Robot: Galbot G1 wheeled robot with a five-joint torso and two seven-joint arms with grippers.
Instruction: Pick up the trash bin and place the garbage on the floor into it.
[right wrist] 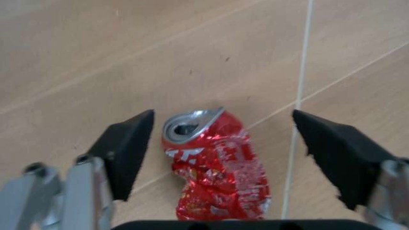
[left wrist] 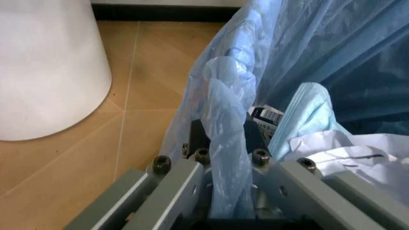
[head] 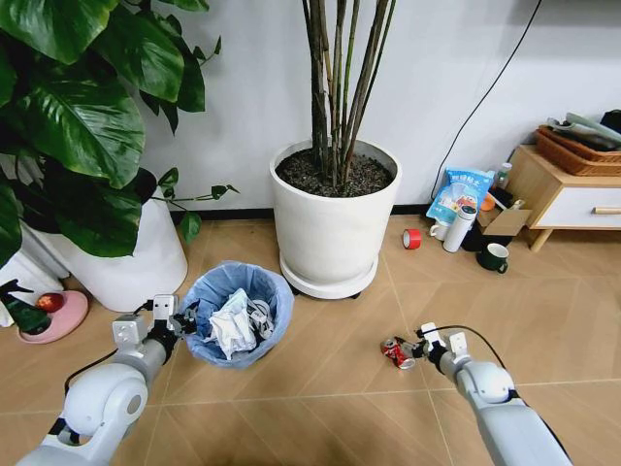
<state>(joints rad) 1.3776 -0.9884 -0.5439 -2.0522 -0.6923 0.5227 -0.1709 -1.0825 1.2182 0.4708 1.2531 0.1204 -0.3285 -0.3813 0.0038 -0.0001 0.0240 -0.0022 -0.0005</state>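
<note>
Right gripper [right wrist: 223, 153] first: its two black fingers [right wrist: 131, 148] are spread wide, one on each side of the crushed red can [right wrist: 217, 172], and neither is touching it. The can lies on its side on the wood-look floor [right wrist: 128, 57], silver top and pull-tab hole turned up toward the wrist camera, right next to a pale seam between the tiles. From the head camera the same gripper [head: 423, 342] sits low over the floor with the can [head: 397, 352] just off its tips, well out in the open, to the right of the big white plant pot [head: 335, 228].

Over to the left gripper [left wrist: 227, 143]: the fingers are pressed together on the rim of the trash bin [left wrist: 319, 57], with a bunched fold of the light-blue bag [left wrist: 223, 124] pinched between them. Beyond the fingers, inside the bin, there is white crumpled paper [left wrist: 357, 153] and a scrap with a barcode on it. In the head view this gripper [head: 182, 321] clamps the bin [head: 238, 313] at the edge nearest the robot's left, and the bin stands between the two white pots, holding a heap of white paper and wrappers [head: 233, 325].

Farther back, by the wall, a red tape roll [head: 412, 238], a blue snack bag [head: 459, 194] and a dark mug [head: 493, 257] sit beside a low wooden cabinet [head: 563, 194].
</note>
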